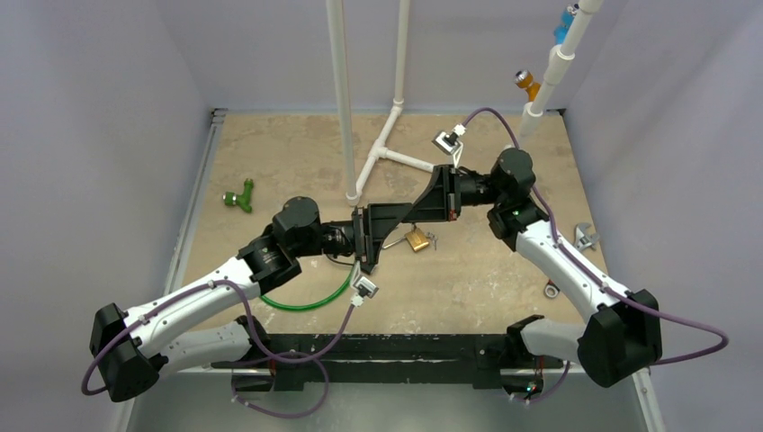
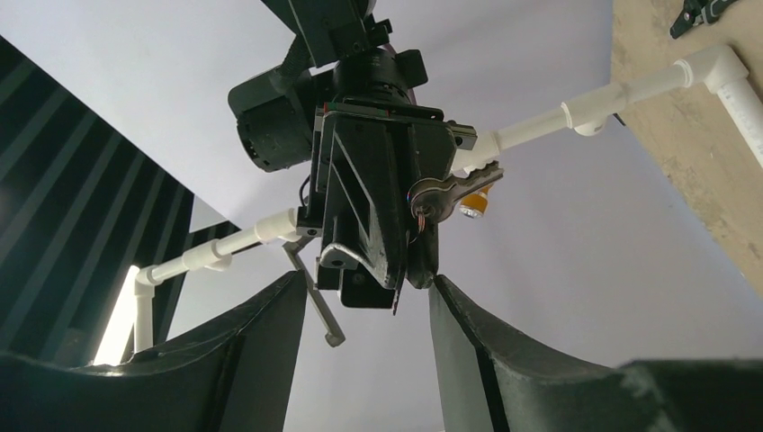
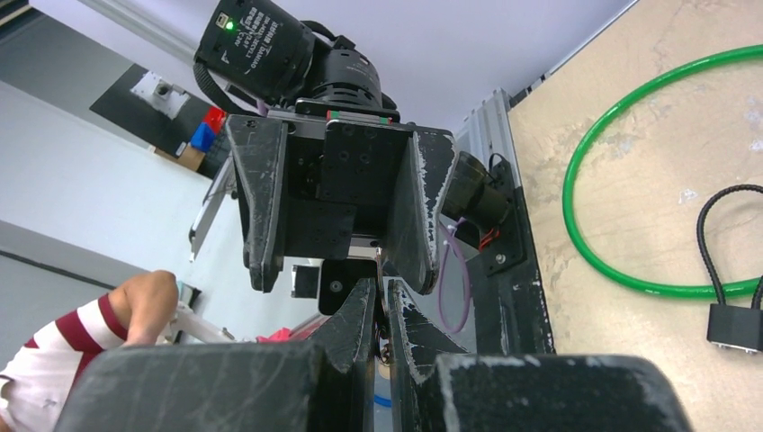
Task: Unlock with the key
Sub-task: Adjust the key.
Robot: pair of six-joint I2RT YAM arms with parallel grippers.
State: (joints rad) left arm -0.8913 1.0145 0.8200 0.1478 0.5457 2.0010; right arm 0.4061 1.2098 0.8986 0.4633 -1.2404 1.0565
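On the left of the bench (image 1: 270,153) a small green part (image 1: 239,196) is seen lying near the edge. A bit to the right, a green ring of cable (image 1: 310,304) is laid flat, partly under the left arm. The left tool (image 2: 367,281) is held in the middle, above the bench, and its two fingers (image 3: 261,211) are spread about half apart with nothing gripped between them. It is pointed straight at the right tool (image 3: 380,297), and the two are brought tip to tip. A gold padlock (image 1: 417,239) is seen lying on the bench just below the spot where they meet. White pipes (image 1: 342,99) are stood up behind them. The right tool is pinched tight, and the silver key (image 2: 450,189) is held in it, with the long part stuck out to one side, up in the air above the padlock. A black lock with a thin black loop (image 3: 733,326) is seen on the bench next to the green ring. Far to the right, a small silver thing (image 1: 585,236) is left near the edge.
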